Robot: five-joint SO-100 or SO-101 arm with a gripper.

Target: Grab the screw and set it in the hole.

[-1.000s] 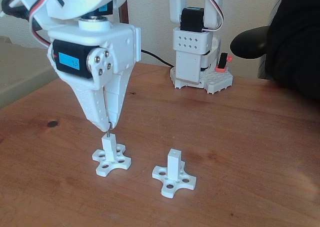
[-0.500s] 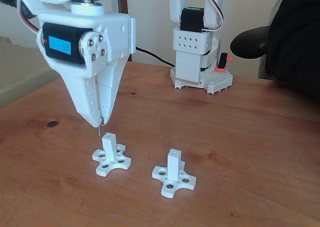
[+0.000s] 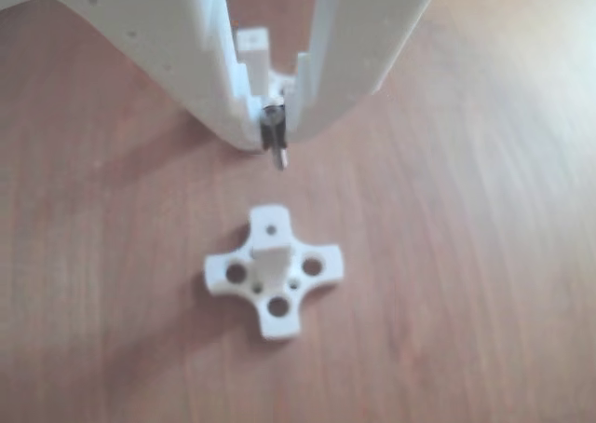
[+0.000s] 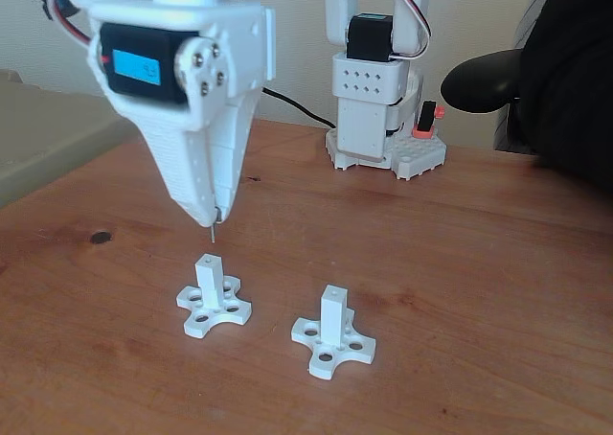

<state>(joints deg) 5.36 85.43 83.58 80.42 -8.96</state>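
Gripper [image 4: 216,217]: jaws clamped on the screw [image 3: 275,143], long axis vertical, tip down. Hole [image 4: 208,260] in left post [image 4: 209,280]: directly below, slightly nearer, clear gap between.

White 3D-printed plastic arm [image 4: 369,80] on a white base block with a red-orange part. Black servo motors set into white housings, one with a bright blue label. Tapered white gripper [image 4: 213,217], silver screws at its hinge. Red, white and black cables along upper links.
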